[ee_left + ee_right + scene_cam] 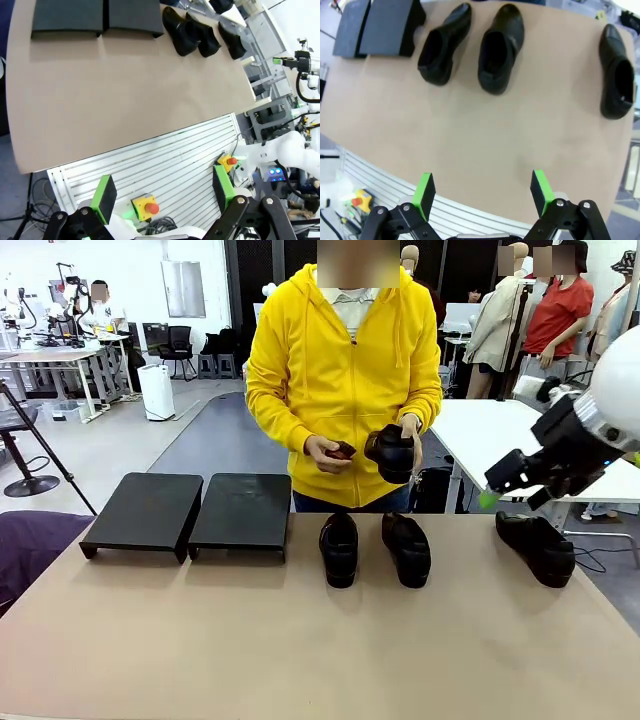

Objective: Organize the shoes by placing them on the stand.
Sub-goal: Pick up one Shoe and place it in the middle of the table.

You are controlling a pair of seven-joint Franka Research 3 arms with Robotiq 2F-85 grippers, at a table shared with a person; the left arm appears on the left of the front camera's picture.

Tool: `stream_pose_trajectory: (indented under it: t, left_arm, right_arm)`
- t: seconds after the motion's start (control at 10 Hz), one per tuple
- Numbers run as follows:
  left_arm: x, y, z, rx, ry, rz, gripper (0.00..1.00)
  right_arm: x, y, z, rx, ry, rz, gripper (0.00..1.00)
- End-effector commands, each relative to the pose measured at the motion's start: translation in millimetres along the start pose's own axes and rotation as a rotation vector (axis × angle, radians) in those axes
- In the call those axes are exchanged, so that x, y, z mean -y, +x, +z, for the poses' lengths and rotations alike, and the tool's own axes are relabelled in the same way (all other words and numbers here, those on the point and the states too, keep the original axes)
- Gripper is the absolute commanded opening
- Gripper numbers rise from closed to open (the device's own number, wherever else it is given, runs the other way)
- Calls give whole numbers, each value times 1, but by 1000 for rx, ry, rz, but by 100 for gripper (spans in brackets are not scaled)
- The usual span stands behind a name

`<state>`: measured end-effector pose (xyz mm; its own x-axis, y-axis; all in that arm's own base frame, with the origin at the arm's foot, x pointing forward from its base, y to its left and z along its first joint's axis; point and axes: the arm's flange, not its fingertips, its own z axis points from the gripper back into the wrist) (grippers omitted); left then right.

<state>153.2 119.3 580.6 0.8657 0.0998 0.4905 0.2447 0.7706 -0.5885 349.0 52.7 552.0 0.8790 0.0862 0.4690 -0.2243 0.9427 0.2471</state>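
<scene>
Right of the stand [240, 510], right gripper [483, 190] hung wide open over the shoes [500, 50].
Same for the left gripper [164, 192], empty; tan table [300, 640], busy workshop [90, 390] behind.

Front view: the right arm [590, 430] runs off the edge at 3 o'clock. The small dark thing [342, 450] in the person's hand [320, 453] is too small to tell.

Left wrist view: the top edge cuts a shoe [220, 4] at 1 o'clock and the stand [67, 17] at 11 o'clock.

Right wrist view: the stand [380, 25] is cut off at 11 o'clock.
</scene>
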Motion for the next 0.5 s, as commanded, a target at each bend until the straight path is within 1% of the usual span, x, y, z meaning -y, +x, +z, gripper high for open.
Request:
stream_pose_trajectory:
  t: [0.0,0.1,0.2,0.3,0.4]
  left_arm:
    - [0,-1,1,1,-16,-16,100]
    - [0,-1,1,1,-16,-16,100]
    - [0,-1,1,1,-16,-16,100]
    - [0,-1,1,1,-16,-16,100]
    - [0,-1,1,1,-16,-16,100]
  right_arm:
    - [47,-25,59,14,59,-42,100]
    - [72,-50,91,25,68,-89,100]
    - [89,-70,111,40,76,-132,100]
    - [100,-87,125,44,72,-163,100]
    - [107,-101,132,61,94,-180,100]
